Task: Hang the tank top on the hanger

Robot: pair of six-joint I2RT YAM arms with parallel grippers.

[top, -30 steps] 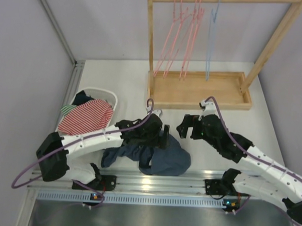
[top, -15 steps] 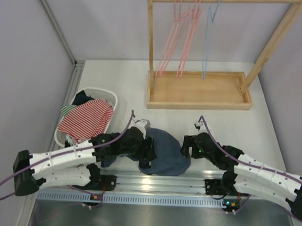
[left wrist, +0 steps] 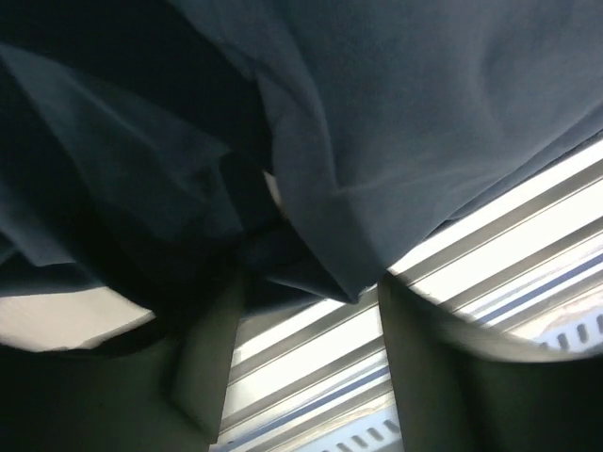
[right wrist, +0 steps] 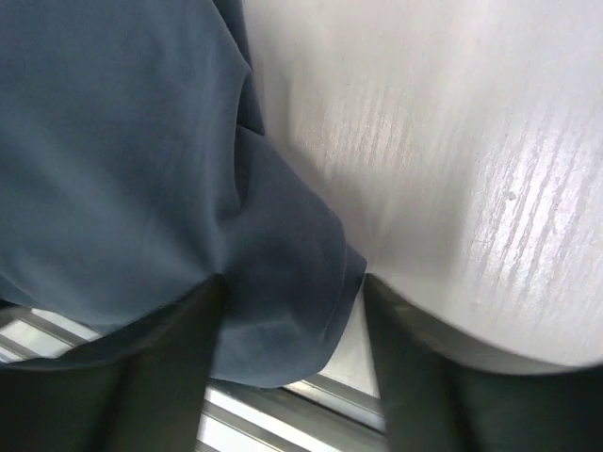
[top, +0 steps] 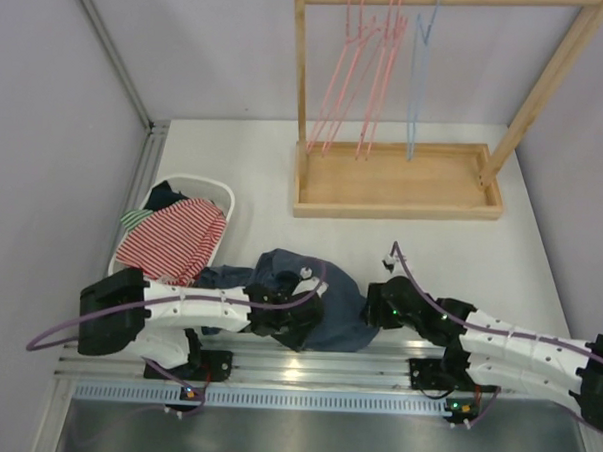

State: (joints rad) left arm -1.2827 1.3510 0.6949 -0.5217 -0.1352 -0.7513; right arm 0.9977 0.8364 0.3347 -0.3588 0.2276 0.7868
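Compared with half a second earlier, the elbow of the left arm (top: 188,303) was brought inward, the right fingers (right wrist: 415,377) were moved a little toward the near edge, and the tank top (top: 333,302) was spread more to the left. The tank top lay crumpled on the table (top: 244,163), at its near edge, just beside the metal rail (top: 305,366) and between the two arms. The left fingers (left wrist: 203,377) were seen apart in the left wrist view, with a hem of the dark cloth hanging between them but not clamped. The right fingers were also held apart, and a corner of the tank top was lying between them on the table. The hanger (top: 416,81) was hung on the wooden rack (top: 398,195) at the far side, well apart from the tank top, beside the pink hangers (top: 360,83). A striped garment (top: 171,235) was kept in the white basket (top: 223,195) on the left.
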